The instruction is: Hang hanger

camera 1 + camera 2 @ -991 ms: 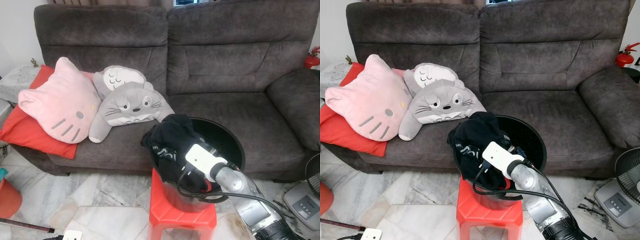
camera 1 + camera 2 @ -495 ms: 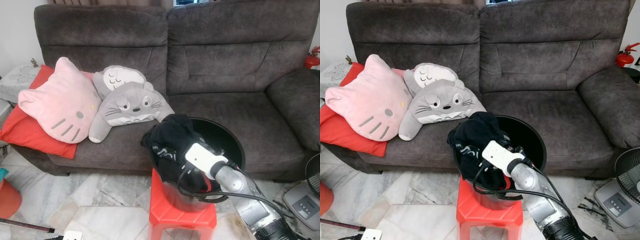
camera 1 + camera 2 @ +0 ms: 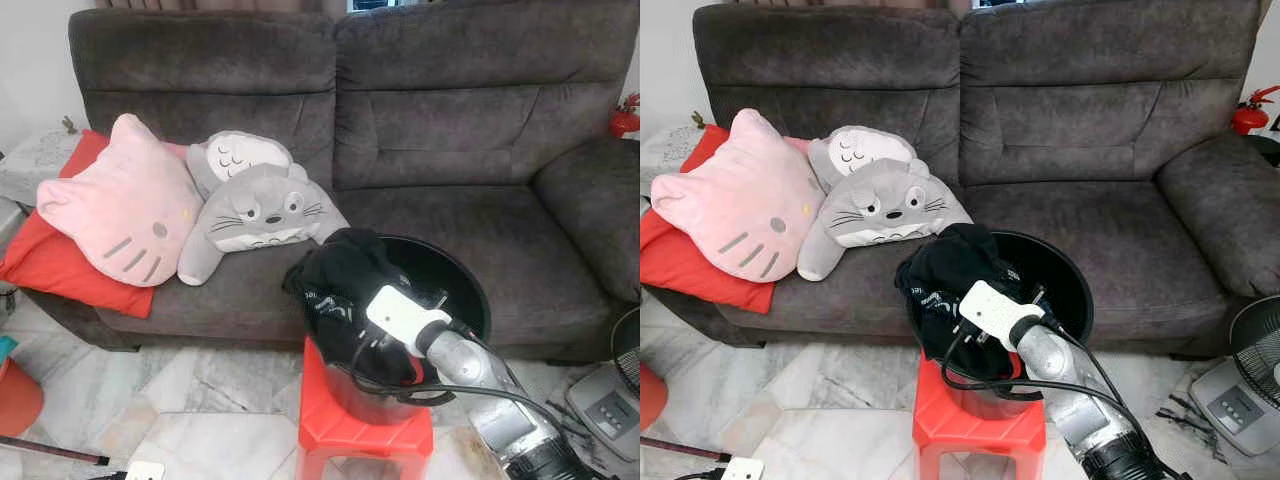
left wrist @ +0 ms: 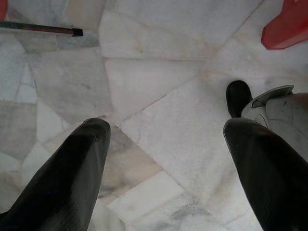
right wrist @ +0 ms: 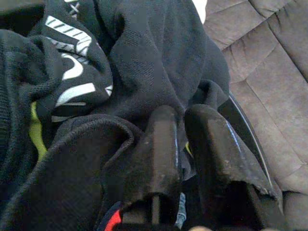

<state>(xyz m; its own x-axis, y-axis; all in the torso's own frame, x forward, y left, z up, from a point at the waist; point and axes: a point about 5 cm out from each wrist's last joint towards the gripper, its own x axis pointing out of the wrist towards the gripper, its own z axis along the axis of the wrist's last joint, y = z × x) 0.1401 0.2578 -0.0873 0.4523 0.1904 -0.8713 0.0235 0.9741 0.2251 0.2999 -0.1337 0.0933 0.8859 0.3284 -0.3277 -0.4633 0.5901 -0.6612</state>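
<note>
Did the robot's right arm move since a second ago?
Yes, a little. The white wrist block behind the right tool has crept toward the sofa, deeper over the black bucket's rim, into the black clothes.

Dark grey sofa [image 3: 440, 120]; pink cat cushion [image 3: 120, 200]; grey-and-white plush [image 3: 255, 205]; black clothes [image 3: 345, 275] with white lettering; black basket [image 3: 455, 285]; red stool [image 3: 360, 430].

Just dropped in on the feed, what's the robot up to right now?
The right pincer is down in the black basket that sits on a red stool before the sofa. Its fingers are pressed nearly together in the pile of dark clothes. No hanger can be made out. The left pincer hangs open over the marble floor.
</note>
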